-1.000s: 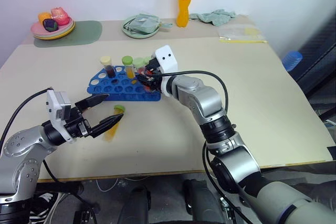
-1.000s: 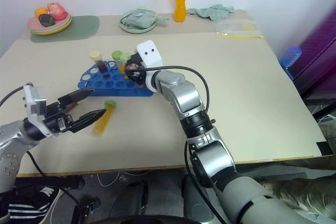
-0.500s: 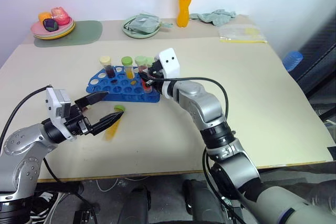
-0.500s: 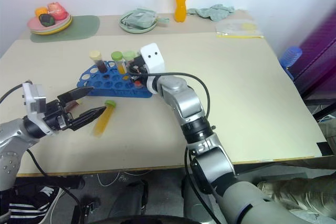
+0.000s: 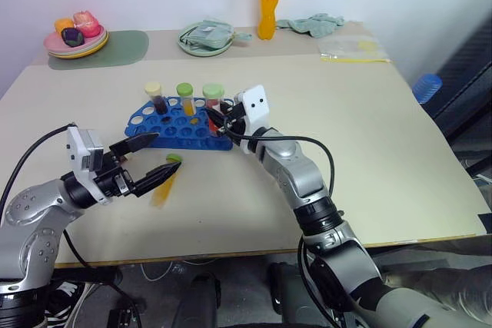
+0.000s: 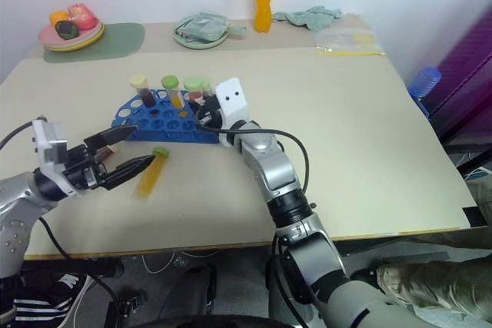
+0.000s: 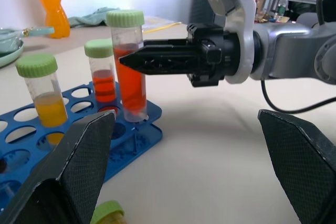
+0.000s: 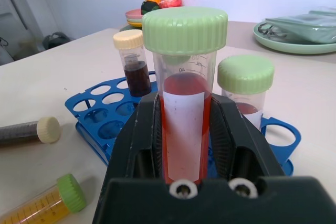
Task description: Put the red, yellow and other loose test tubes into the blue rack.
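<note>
The blue rack (image 5: 157,124) stands on the table left of centre. A cream-capped dark tube (image 5: 156,96), a green-capped yellow tube (image 5: 185,96) and a green-capped red tube (image 5: 212,96) stand in it. My right gripper (image 5: 217,118) is shut on another red test tube (image 7: 128,72), which stands upright with its foot in a hole at the rack's right end. A loose yellow test tube (image 5: 164,185) with a green cap lies in front of the rack. My left gripper (image 5: 169,154) hangs open just above it. A cream-capped dark tube (image 8: 26,132) also lies loose on the table.
Along the table's far edge are an orange drink bottle (image 5: 268,1), a green plate with a cloth (image 5: 206,38), a plate of fruit (image 5: 76,34) on a green mat (image 5: 123,47), a crumpled cloth (image 5: 315,24) and a plastic bag (image 5: 354,48).
My right gripper has tipped downward and brought the red tube from a slant to upright at the rack's right end. The left arm has kept still.
</note>
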